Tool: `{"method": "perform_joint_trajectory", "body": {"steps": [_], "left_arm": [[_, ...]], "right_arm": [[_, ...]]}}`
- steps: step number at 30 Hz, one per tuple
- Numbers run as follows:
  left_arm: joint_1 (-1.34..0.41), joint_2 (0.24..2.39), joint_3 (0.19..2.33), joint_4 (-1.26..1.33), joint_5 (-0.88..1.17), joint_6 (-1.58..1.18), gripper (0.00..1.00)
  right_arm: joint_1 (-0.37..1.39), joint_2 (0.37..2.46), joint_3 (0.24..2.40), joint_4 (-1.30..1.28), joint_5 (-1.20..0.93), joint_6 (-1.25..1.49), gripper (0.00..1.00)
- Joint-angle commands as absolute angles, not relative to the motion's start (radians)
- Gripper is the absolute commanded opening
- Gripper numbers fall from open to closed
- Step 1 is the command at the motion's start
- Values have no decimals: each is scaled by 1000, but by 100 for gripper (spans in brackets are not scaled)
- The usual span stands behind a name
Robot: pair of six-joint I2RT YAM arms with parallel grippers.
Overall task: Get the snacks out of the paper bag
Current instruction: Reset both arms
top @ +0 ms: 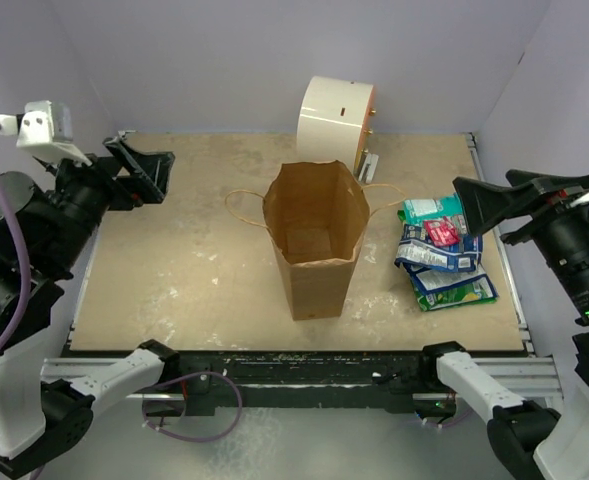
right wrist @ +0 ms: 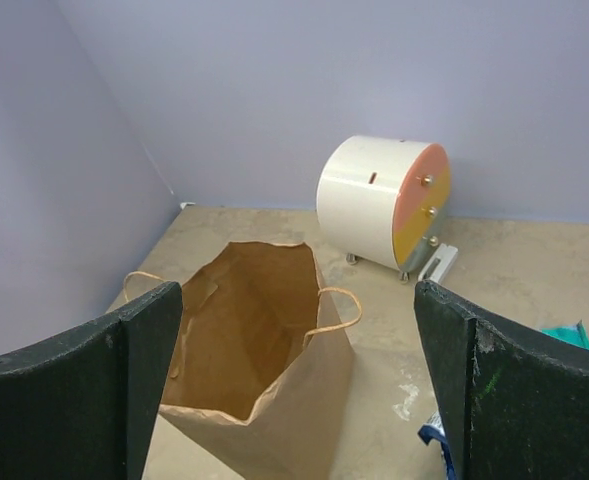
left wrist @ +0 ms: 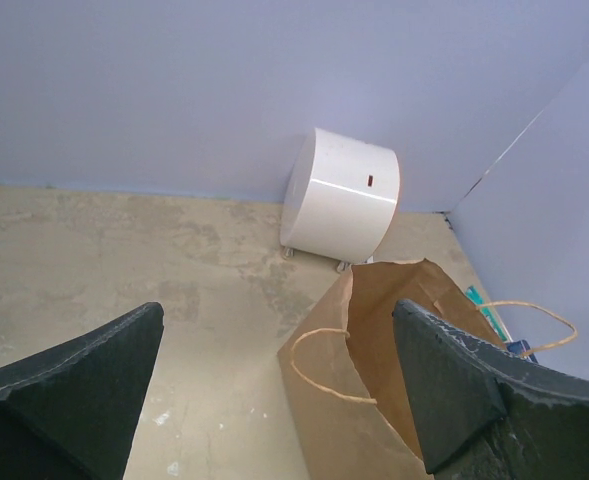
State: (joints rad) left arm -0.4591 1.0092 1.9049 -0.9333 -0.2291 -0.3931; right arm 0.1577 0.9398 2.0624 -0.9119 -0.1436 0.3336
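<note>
Snacks (top: 442, 252) beside paper bag (top: 314, 240), near right hand (top: 482, 203)

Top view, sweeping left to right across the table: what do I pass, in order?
left gripper → paper bag → snacks

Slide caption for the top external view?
Upright paper bag at centre, snack packets piled beside it; left gripper and right gripper open, empty.
</note>
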Motion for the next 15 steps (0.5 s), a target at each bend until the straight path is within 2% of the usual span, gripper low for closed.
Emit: {"method": "perform_joint_trajectory", "body": {"steps": [1,15], "left_arm": [[-456,988,1924,-886,-241,-360,99],[-456,972,1924,-917,-241,-369,99]], "right_arm": [[156,966,2039,-925,-90,367,99],[156,955,2062,-943,-41,323,99]]}}
